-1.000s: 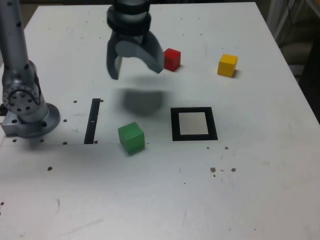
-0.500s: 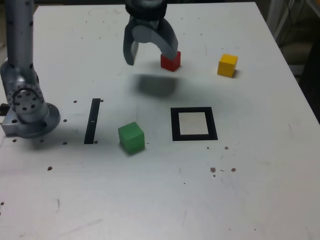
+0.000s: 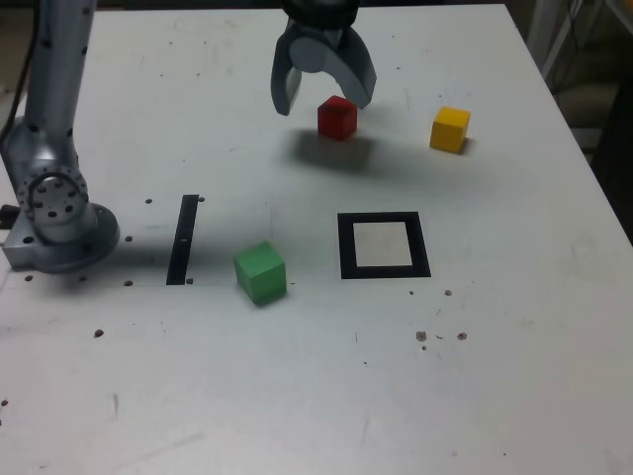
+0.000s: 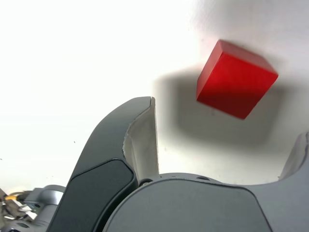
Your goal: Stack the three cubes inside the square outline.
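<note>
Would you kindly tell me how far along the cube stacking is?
Nothing is stacked: the black-bordered square outline is empty. The open claw hovers over the small matte red cube, not gripping. The green cube and yellow cube sit untouched.

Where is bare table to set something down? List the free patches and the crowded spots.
Free: the wide stretch of table in front of the green cube and the square outline; also the strip between outline and yellow cube. The outline's white centre is bare. Crowded: around the red cube, where the open pincer hangs.
</note>
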Controlling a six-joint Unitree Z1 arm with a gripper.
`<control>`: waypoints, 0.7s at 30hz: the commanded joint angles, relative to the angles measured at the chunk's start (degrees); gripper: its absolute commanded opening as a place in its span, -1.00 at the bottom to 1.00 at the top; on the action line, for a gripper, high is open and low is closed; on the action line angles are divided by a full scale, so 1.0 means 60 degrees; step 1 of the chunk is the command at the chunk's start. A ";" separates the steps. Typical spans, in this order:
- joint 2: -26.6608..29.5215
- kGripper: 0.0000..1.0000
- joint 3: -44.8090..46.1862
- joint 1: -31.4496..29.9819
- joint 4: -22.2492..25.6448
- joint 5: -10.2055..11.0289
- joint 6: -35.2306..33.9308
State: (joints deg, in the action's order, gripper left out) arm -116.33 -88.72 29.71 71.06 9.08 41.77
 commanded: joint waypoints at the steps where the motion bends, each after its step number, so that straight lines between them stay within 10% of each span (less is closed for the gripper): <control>1: -0.0164 0.98 -0.0126 0.0067 0.0094 0.0033 0.0113; 21: -0.1688 0.89 -0.1339 0.0293 0.0329 0.0066 0.0874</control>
State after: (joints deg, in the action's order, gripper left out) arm -125.78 -96.28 31.39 72.73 9.42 46.91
